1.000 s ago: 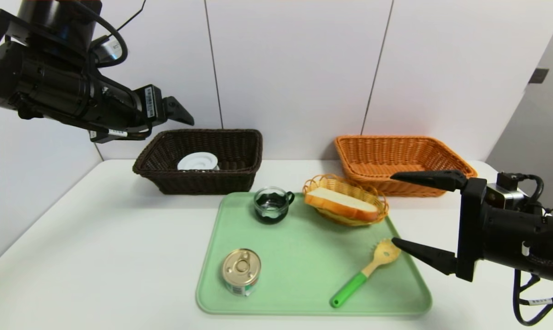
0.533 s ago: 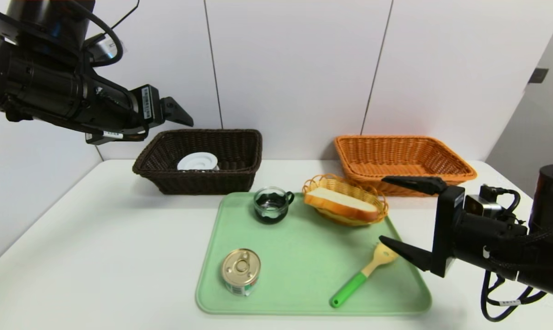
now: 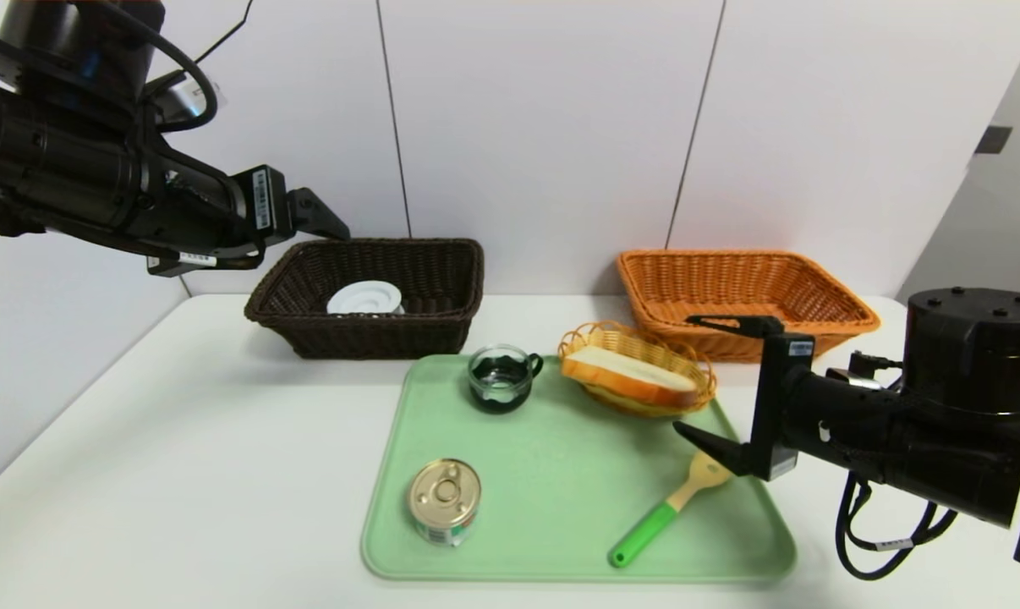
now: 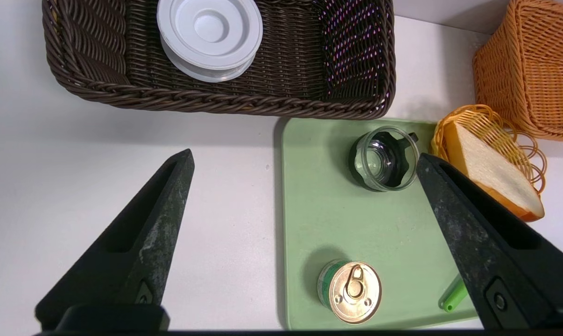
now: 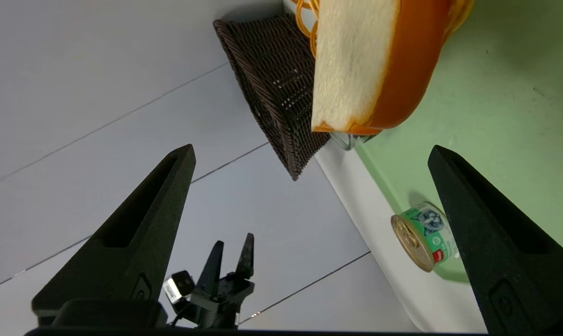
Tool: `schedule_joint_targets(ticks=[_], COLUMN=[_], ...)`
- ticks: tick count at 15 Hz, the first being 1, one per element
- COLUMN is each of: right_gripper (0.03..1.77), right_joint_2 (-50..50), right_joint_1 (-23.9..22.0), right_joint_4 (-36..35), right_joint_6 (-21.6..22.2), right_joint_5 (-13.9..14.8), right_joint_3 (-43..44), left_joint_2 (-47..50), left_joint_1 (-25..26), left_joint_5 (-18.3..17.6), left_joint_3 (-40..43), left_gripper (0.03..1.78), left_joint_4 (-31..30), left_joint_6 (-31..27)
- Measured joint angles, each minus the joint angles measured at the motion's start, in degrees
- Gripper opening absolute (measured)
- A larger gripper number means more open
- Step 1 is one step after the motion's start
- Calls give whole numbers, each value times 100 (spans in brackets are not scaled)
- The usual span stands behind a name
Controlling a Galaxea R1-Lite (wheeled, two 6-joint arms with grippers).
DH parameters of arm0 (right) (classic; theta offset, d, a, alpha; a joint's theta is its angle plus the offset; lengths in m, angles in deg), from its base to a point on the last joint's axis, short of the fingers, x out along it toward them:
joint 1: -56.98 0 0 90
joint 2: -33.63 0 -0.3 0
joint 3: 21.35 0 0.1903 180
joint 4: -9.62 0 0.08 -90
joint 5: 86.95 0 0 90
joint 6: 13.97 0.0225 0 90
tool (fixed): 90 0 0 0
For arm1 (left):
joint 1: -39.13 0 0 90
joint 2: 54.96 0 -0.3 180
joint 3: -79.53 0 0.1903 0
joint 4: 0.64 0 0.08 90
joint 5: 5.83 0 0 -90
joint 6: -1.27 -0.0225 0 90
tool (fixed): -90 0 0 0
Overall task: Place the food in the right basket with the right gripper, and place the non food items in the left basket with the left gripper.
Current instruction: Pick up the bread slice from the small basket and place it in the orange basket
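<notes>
White tabletop carries three baskets, one bread slice, one tin; both tools gape empty.

A white table carries everything. Near its back edge, left of centre, sits the brown basket; the orange basket sits near the back edge toward the right corner. A green tray lies in the middle, reaching toward the front edge, its back edge just in front of the brown basket. A small yellow basket sits at the tray's back right corner, just in front of the orange one.
</notes>
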Motion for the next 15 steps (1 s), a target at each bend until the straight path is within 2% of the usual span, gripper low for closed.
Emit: schedule_joint_targets(ticks=[7, 10, 15], right_gripper=[171, 171, 171], right_joint_2=[-143, -168, -241], right_joint_1=[2, -5, -9], right_joint_4=[-11, -15, -11], right_joint_6=[93, 90, 88], right_joint_5=[61, 201, 278], right_joint_3=[113, 262, 339], left_joint_2=[59, 85, 157], left_joint_1=[-41, -72, -85], left_joint_5=[0, 6, 6], left_joint_3=[20, 65, 210], left_gripper=[169, 169, 169], left_joint_4=[33, 33, 7], left_joint_6=[-9, -11, 5])
